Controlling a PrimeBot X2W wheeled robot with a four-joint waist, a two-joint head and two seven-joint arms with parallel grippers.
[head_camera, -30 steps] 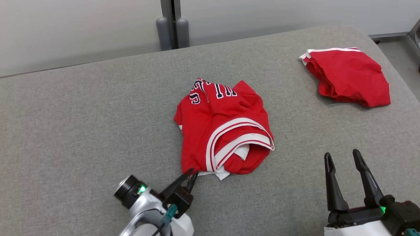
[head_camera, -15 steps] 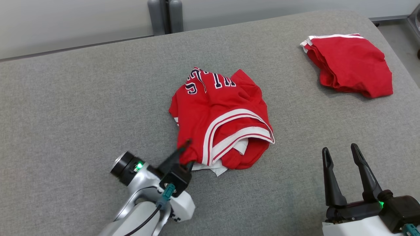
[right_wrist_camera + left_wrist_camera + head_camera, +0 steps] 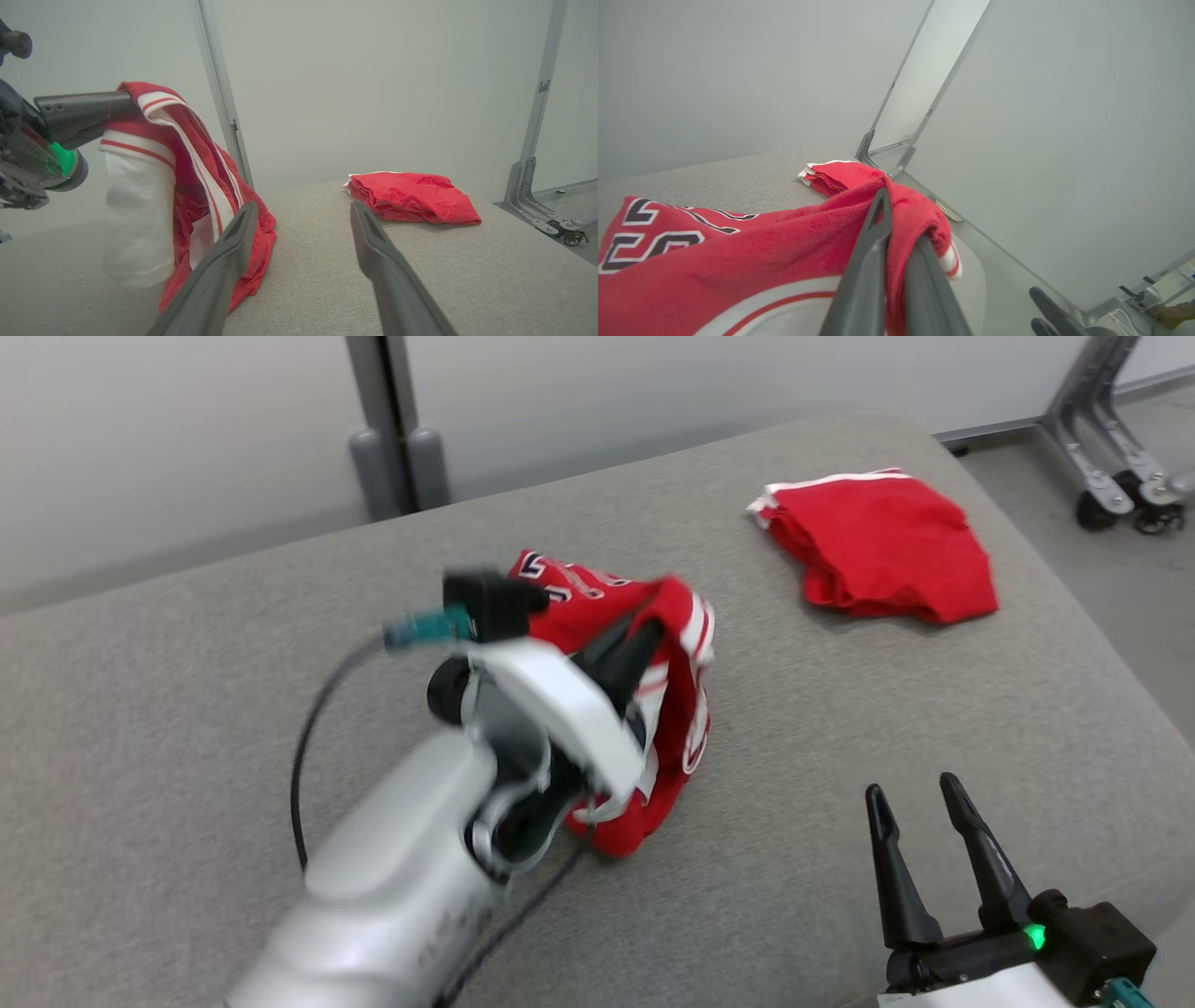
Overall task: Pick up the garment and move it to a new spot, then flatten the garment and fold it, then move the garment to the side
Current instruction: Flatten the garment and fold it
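The garment (image 3: 607, 607) is a red jersey with white stripes and dark lettering. It hangs over the grey padded table (image 3: 187, 691), with its lower end still on the surface. My left gripper (image 3: 653, 630) is shut on a fold of the jersey (image 3: 794, 242) and holds it up; in the right wrist view the cloth (image 3: 187, 154) drapes down from those fingers (image 3: 84, 114). My right gripper (image 3: 920, 789) stands open near the table's front right, nothing between its fingers (image 3: 219, 261).
A second red garment (image 3: 878, 546), folded, lies at the far right of the table; it also appears as a folded red pile (image 3: 411, 196) in the right wrist view. A wheeled metal frame (image 3: 1111, 476) stands on the floor past the right edge. Grey posts (image 3: 397, 471) rise behind the table.
My left gripper closed on the jersey's near edge and lifted it up and away from me. The head camera shifted, so the whole scene sits differently. The right gripper stayed open.
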